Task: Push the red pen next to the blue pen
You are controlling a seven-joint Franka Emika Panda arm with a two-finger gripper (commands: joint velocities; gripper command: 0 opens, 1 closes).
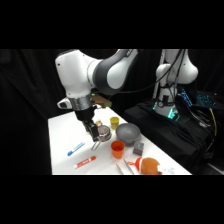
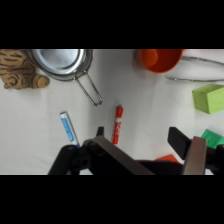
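On the worktop (image 1: 60, 130), in the side view, the blue pen (image 1: 76, 148) lies toward the left with the red pen (image 1: 85, 162) nearer the front edge, apart from it. Right of them stands a cup (image 1: 117, 148), with a bowl (image 1: 128, 132) behind it and a smaller cup (image 1: 114, 122) farther back. In the wrist view the two pens lie at an angle to each other, a strainer (image 2: 62, 62) beyond them, a striped toy (image 2: 17, 72) beside it.

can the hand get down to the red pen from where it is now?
Probably yes. The red pen lies flat on bare table, clear of the blue pen and the orange cup. The hand hangs just above and beside it, with nothing between them.
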